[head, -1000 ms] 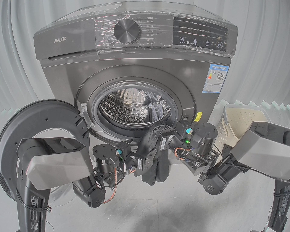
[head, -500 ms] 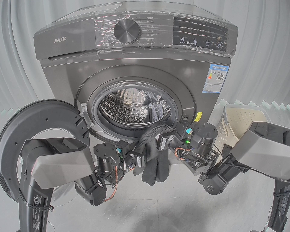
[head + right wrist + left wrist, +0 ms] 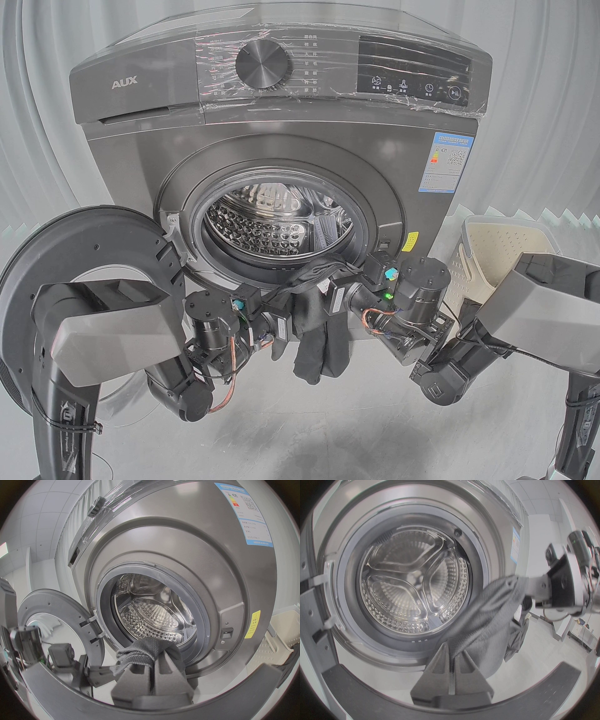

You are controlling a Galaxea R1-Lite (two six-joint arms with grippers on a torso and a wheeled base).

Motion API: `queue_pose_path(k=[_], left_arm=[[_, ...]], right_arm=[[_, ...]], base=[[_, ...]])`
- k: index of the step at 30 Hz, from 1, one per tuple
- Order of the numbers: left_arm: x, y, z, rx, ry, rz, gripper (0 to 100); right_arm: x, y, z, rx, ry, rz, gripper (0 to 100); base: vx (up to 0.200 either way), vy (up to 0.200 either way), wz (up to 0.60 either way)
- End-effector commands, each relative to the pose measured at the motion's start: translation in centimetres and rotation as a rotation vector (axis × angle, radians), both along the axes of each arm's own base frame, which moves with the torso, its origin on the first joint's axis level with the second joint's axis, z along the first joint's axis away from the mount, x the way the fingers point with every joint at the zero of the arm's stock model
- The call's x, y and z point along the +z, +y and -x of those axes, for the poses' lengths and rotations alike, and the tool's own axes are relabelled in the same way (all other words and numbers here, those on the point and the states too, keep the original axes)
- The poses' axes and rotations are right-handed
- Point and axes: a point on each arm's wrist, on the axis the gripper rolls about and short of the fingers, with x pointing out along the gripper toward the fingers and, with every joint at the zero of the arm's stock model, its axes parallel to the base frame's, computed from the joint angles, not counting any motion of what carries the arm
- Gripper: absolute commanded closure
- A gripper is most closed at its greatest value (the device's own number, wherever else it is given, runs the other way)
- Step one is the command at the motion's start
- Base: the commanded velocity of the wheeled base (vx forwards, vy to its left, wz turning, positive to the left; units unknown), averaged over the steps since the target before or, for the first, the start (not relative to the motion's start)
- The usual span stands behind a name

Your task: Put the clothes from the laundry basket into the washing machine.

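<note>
Left gripper [image 3: 452, 656] and right gripper [image 3: 153, 662] each clamp the dark garment [image 3: 322, 350], slung below the drum [image 3: 269, 228]. Advise raising both together before feeding inward.

Right of the washer [image 3: 125, 156], the basket's [image 3: 500, 240] lower part sits behind the right arm [image 3: 544, 312], so its contents cannot be told. Left of the washer, the door [image 3: 94, 237] is partly behind the left arm [image 3: 106, 331] and cut by the picture's edge. The garment [image 3: 322, 350] and both arms hide the washer's lower front.
</note>
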Motion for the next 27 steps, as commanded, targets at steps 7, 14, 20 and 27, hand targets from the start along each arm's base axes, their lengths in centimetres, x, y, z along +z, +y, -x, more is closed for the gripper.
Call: queue_pose_path(k=[7, 14, 20, 27], left_arm=[[7.2, 2.3, 2.6, -0.013, -0.120, 0.074, 100], [9.0, 3.0, 3.2, -0.017, -0.161, 0.097, 100], [10.2, 3.1, 3.5, -0.044, -0.194, 0.107, 100], [10.2, 3.1, 3.6, -0.046, -0.193, 0.105, 100]], right_arm=[[-3.4, 0.6, 0.3, 0.053, 0.063, 0.052, 100], [-4.3, 1.0, 0.9, 0.094, 0.081, 0.059, 0], [-6.2, 0.4, 0.3, 0.076, 0.120, 0.092, 0], [-7.3, 0.3, 0.1, 0.069, 0.141, 0.111, 0]], base=[[0.000, 0.000, 0.00], [0.000, 0.000, 0.00], [0.000, 0.000, 0.00], [0.000, 0.000, 0.00]])
